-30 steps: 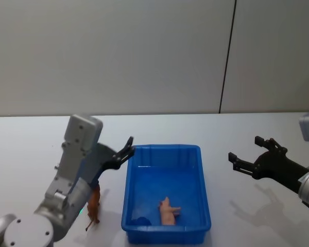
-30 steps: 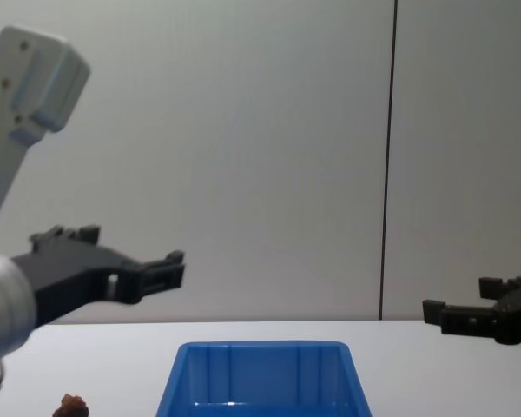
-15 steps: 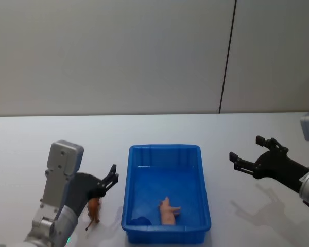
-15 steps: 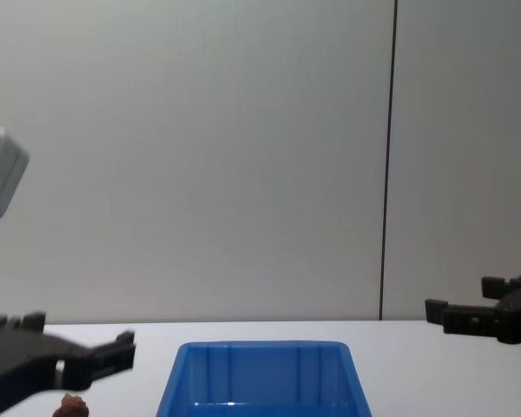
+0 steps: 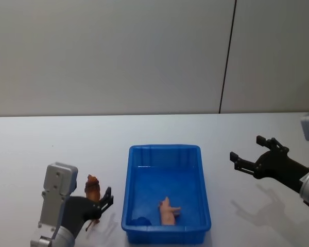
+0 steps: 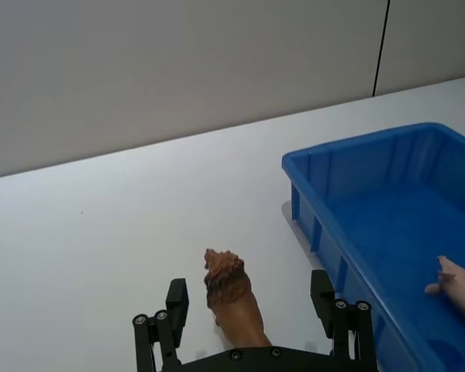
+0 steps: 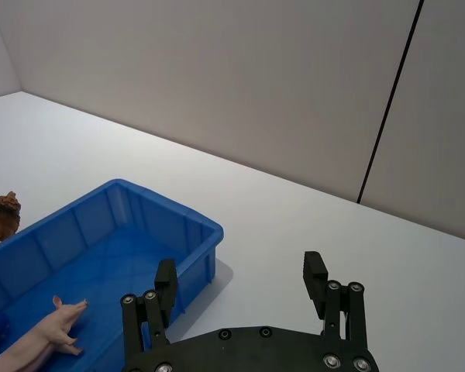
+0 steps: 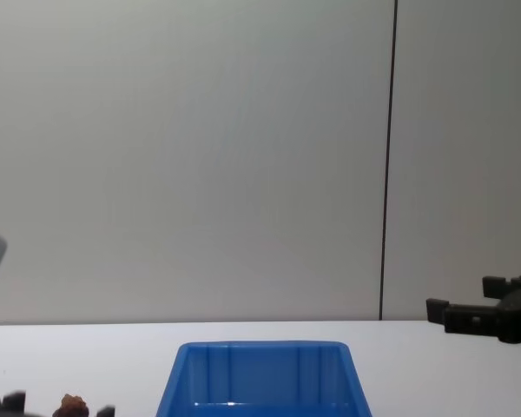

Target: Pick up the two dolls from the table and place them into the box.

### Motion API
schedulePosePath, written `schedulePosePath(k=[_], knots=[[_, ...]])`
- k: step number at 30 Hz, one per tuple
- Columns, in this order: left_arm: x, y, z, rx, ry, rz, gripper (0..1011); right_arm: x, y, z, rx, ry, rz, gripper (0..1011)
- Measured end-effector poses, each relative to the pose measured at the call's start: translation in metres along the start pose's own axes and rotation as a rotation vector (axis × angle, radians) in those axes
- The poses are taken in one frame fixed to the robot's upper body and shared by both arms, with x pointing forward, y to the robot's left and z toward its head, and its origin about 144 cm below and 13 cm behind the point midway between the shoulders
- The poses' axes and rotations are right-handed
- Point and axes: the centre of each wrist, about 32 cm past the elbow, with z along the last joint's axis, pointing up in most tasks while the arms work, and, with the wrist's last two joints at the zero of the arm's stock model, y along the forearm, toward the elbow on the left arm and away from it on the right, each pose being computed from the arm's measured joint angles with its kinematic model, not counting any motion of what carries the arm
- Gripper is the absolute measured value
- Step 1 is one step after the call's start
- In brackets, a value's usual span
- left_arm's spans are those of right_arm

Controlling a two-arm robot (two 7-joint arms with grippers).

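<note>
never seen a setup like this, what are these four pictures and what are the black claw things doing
It is a two-armed robot photographed by its own cameras: one on its head looking down, one on its chest looking across the table, and one on each wrist. The black claws are its grasping tools. The left tool is open, its fingers either side of a brown doll standing on the table beside the blue box; it is not gripping it yet. A pink doll already lies inside the box. The right tool hangs open in the air to the box's right, holding nothing.
</note>
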Motion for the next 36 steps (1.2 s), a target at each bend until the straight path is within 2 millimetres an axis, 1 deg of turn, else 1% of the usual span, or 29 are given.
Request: schedulePosePath(k=[4, 11, 16, 17, 18, 20, 21, 24, 27, 29, 30, 31, 34, 36], knots=[[0.001, -0.001, -0.010, 0.026, 0.015, -0.005, 1001, 0.000, 0.000, 0.000, 0.000, 0.000, 0.000, 1001], [0.002, -0.004, -0.021, 0.059, 0.027, -0.017, 999, 0.000, 0.000, 0.000, 0.000, 0.000, 0.000, 1001], [0.004, -0.006, -0.025, 0.077, 0.029, -0.026, 914, 0.000, 0.000, 0.000, 0.000, 0.000, 0.000, 1001], [0.004, -0.006, -0.026, 0.082, 0.029, -0.029, 867, 0.000, 0.000, 0.000, 0.000, 0.000, 0.000, 1001], [0.004, -0.006, -0.026, 0.082, 0.029, -0.029, 867, 0.000, 0.000, 0.000, 0.000, 0.000, 0.000, 1001], [0.005, -0.007, -0.028, 0.093, 0.027, -0.035, 782, 0.000, 0.000, 0.000, 0.000, 0.000, 0.000, 1001], [0.006, -0.007, -0.029, 0.095, 0.026, -0.036, 782, 0.000, 0.000, 0.000, 0.000, 0.000, 0.000, 1001], [0.006, -0.008, -0.030, 0.101, 0.024, -0.041, 674, 0.000, 0.000, 0.000, 0.000, 0.000, 0.000, 1001], [0.007, -0.008, -0.032, 0.104, 0.021, -0.044, 606, 0.000, 0.000, 0.000, 0.000, 0.000, 0.000, 1001], [0.007, -0.007, -0.033, 0.107, 0.020, -0.047, 502, 0.000, 0.000, 0.000, 0.000, 0.000, 0.000, 1001], [0.007, -0.007, -0.033, 0.107, 0.019, -0.049, 502, 0.000, 0.000, 0.000, 0.000, 0.000, 0.000, 1001], [0.008, -0.007, -0.033, 0.107, 0.018, -0.050, 442, 0.000, 0.000, 0.000, 0.000, 0.000, 0.000, 1001], [0.008, -0.007, -0.033, 0.107, 0.012, -0.053, 363, 0.000, 0.000, 0.000, 0.000, 0.000, 0.000, 1001], [0.008, -0.007, -0.033, 0.106, 0.008, -0.054, 329, 0.000, 0.000, 0.000, 0.000, 0.000, 0.000, 1001]])
